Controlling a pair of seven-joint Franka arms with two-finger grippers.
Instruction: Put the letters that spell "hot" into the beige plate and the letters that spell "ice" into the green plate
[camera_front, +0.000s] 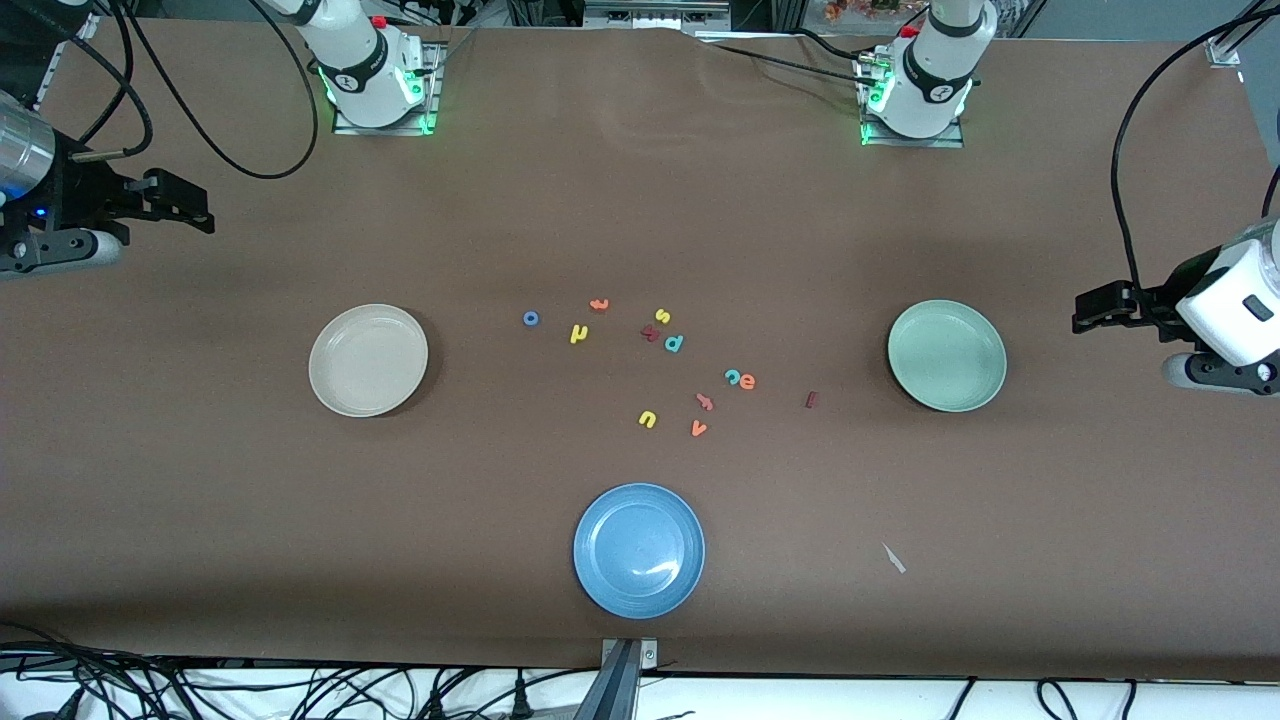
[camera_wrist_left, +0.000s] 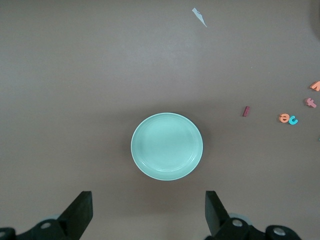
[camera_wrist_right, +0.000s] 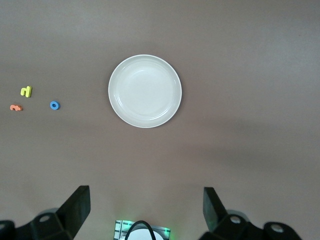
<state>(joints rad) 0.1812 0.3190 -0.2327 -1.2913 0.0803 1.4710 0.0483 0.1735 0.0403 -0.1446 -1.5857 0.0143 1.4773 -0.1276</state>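
Note:
The beige plate (camera_front: 368, 360) (camera_wrist_right: 145, 91) lies empty toward the right arm's end, the green plate (camera_front: 946, 355) (camera_wrist_left: 167, 146) empty toward the left arm's end. Between them on the table lie the blue o (camera_front: 531, 318) (camera_wrist_right: 54, 105), yellow h (camera_front: 579, 333) (camera_wrist_right: 26, 91) and pink t (camera_front: 599, 304), then the teal c (camera_front: 733, 376) touching the orange e (camera_front: 747, 381), and the dark red i (camera_front: 811, 400) (camera_wrist_left: 246, 111) closest to the green plate. My right gripper (camera_front: 200, 205) (camera_wrist_right: 146, 205) hangs open at its table end. My left gripper (camera_front: 1085, 312) (camera_wrist_left: 149, 207) hangs open at the other end.
A blue plate (camera_front: 639, 550) sits empty nearest the front camera. Other loose letters lie in the cluster: yellow s (camera_front: 662, 316), teal p (camera_front: 674, 343), yellow u (camera_front: 647, 419), orange v (camera_front: 698, 429). A white paper scrap (camera_front: 893, 558) lies beside the blue plate.

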